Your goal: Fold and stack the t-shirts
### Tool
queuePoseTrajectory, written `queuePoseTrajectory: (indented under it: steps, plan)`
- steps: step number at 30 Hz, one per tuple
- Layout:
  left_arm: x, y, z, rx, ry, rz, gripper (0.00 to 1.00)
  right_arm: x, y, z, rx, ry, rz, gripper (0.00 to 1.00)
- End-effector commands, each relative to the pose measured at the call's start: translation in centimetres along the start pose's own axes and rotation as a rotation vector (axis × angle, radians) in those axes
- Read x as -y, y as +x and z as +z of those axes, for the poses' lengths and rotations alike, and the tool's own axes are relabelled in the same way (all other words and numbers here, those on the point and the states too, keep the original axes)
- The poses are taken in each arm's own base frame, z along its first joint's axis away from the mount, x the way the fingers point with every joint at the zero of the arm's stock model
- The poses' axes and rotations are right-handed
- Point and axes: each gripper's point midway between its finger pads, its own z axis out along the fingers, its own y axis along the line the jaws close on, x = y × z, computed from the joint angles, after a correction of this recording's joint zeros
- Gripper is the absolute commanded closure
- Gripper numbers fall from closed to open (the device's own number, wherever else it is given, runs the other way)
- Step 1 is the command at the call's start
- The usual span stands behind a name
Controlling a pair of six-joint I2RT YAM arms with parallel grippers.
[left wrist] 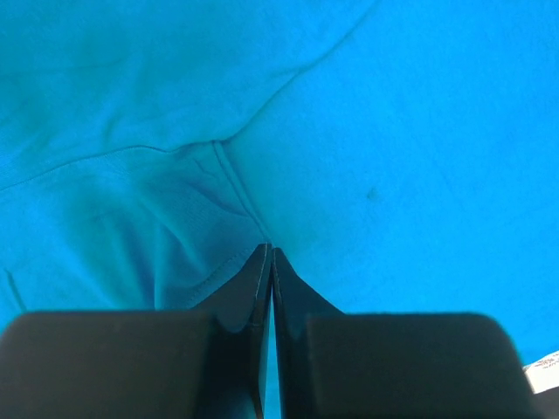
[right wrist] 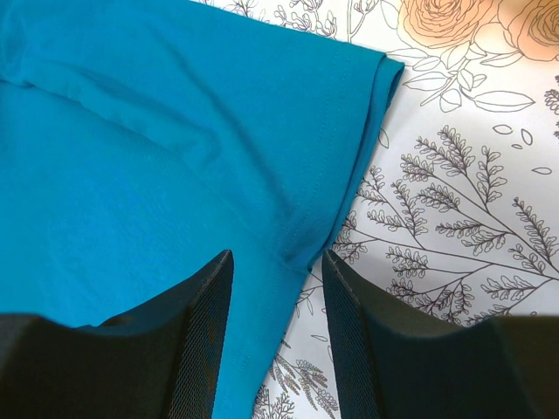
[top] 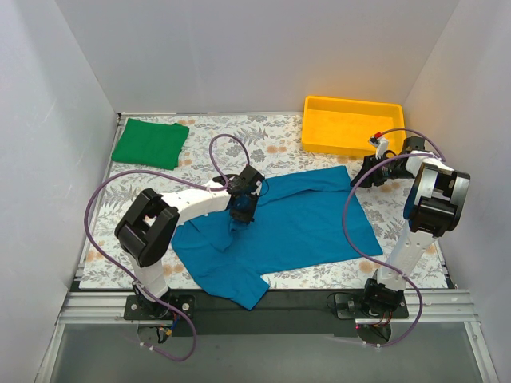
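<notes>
Top external view: teal-blue t-shirt (top: 303, 227) is spread at table centre, green t-shirt (top: 150, 144) lies folded at 10 o'clock; left gripper (top: 242, 209) is pinched shut on the teal fabric. The right gripper (top: 369, 177), jaws part-open w/ nothing gripped, is held over the bottom hem (right wrist: 345, 131) at 2 o'clock. Step judged: 1st fold laid over, far side turned inward. Next: left jaws to be opened & closed again on teal fabric.

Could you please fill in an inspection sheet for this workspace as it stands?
Surface: floral table cover, lying flat.
Job's things: teal-blue t-shirt spread out at centre; green t-shirt folded in the far left corner.
Clutter: yellow tray in the far right corner.
Grippers: left gripper jaws shut on the teal-blue t-shirt at a seam; right gripper jaws open over its hemmed edge.
Cables: purple cables loop along both arms.
Surroundings: white walls on three sides.
</notes>
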Motion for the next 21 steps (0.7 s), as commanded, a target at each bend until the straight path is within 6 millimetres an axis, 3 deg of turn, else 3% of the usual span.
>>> queuePoseTrajectory:
  steps: [1, 3, 6, 9, 15, 21]
  plan:
    - [0.4, -1.3, -0.6, 0.035, -0.005, 0.003, 1.00, -0.3, -1.2, -0.3, 0.021, -0.014, -0.023, 0.48]
    - [0.4, -1.4, -0.7, 0.035, -0.009, 0.001, 1.00, -0.3, -1.2, -0.3, 0.021, -0.016, -0.022, 0.48]
    - [0.1, -1.3, -0.8, 0.036, -0.034, -0.007, 0.80, -0.2, -1.2, -0.4, 0.023, -0.015, -0.024, 0.48]
    - [0.0, -1.3, -0.9, 0.041, -0.046, -0.007, 0.72, -0.3, -1.2, -0.3, 0.021, -0.016, -0.023, 0.48]
    - [0.1, -0.5, -0.2, 0.017, -0.059, -0.007, 0.74, -0.3, -1.2, -0.3, 0.021, -0.016, -0.023, 0.48]
    - [0.3, -0.4, 0.1, 0.014, -0.063, -0.004, 0.85, -0.3, -1.2, -0.4, 0.023, -0.017, -0.023, 0.48]
